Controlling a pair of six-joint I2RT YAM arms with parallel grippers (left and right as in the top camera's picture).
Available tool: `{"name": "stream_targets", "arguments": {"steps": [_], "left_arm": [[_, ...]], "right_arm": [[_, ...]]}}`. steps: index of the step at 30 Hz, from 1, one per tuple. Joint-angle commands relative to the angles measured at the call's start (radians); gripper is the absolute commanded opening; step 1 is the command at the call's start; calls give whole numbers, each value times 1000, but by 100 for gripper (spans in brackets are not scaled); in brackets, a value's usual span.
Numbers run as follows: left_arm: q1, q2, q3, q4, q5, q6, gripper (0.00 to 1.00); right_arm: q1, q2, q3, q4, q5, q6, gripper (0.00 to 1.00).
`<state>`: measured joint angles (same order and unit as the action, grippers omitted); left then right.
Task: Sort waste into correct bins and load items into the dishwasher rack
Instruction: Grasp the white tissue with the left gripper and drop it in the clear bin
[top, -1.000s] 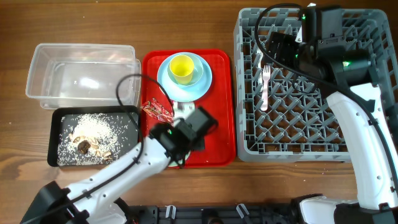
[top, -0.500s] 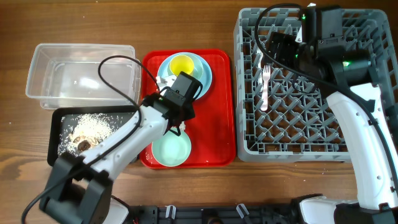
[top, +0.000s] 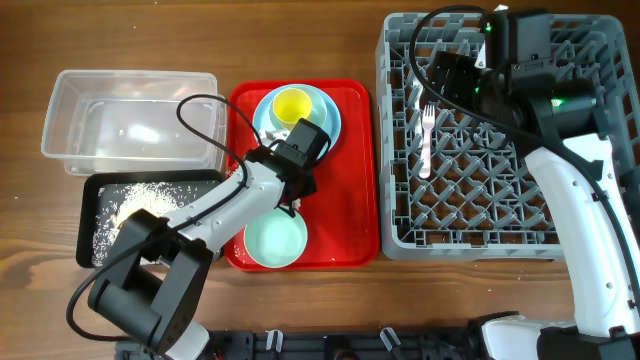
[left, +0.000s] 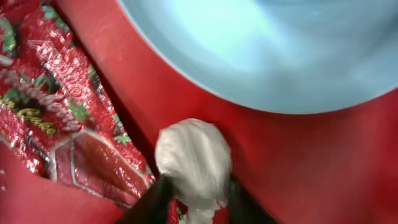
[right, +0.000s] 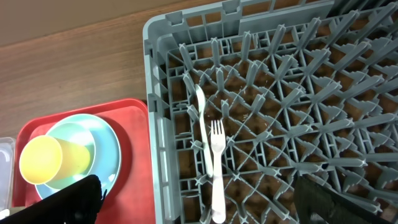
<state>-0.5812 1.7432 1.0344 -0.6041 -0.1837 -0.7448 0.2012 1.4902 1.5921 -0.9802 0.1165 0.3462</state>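
My left gripper (left: 198, 200) is low over the red serving tray (top: 350, 200), its fingers closing on the crumpled white tissue (left: 193, 163). The red printed wrapper (left: 59, 124) lies just left of the tissue, touching it. The light blue plate (left: 280, 50) is just beyond the tissue. In the overhead view the plate (top: 268, 135) carries the small light blue bowl (top: 318, 118) with the yellow cup (top: 291, 105). The pale green bowl (top: 275, 240) sits at the tray's front. My right gripper (right: 200, 202) is open above the grey dishwasher rack (top: 500, 200), where the fork (right: 216, 168) and knife (right: 200, 118) lie.
The clear tub (top: 130, 120) stands at the far left. The black tray (top: 88, 225), holding rice and brown scraps, is in front of it. My left arm reaches across the red tray's left edge. The wooden table shows around everything.
My left gripper has moved from the tray's front, uncovering the green bowl, up to the plate's near edge and down onto the tissue. The right arm has not moved.
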Motion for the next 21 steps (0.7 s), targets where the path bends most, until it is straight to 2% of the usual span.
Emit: {"name": "stream_targets", "arguments": {"steps": [1, 2, 3, 8, 13, 16, 21], "left_arm": [[1, 13, -2, 14, 3, 8, 14], [1, 13, -2, 14, 3, 8, 6], [1, 13, -2, 14, 3, 7, 4], [4, -29, 4, 10, 3, 7, 4], [43, -195, 13, -14, 2, 8, 4], [109, -300, 13, -33, -8, 8, 4], [309, -392, 13, 14, -37, 8, 4]], "right_arm": [[1, 10, 5, 2, 7, -5, 100], [1, 10, 5, 2, 7, -5, 100], [1, 10, 5, 2, 7, -5, 100], [1, 10, 5, 2, 7, -5, 100], [1, 10, 5, 2, 7, -5, 100], [1, 10, 5, 2, 7, -5, 100], [1, 10, 5, 3, 7, -5, 100]]}}
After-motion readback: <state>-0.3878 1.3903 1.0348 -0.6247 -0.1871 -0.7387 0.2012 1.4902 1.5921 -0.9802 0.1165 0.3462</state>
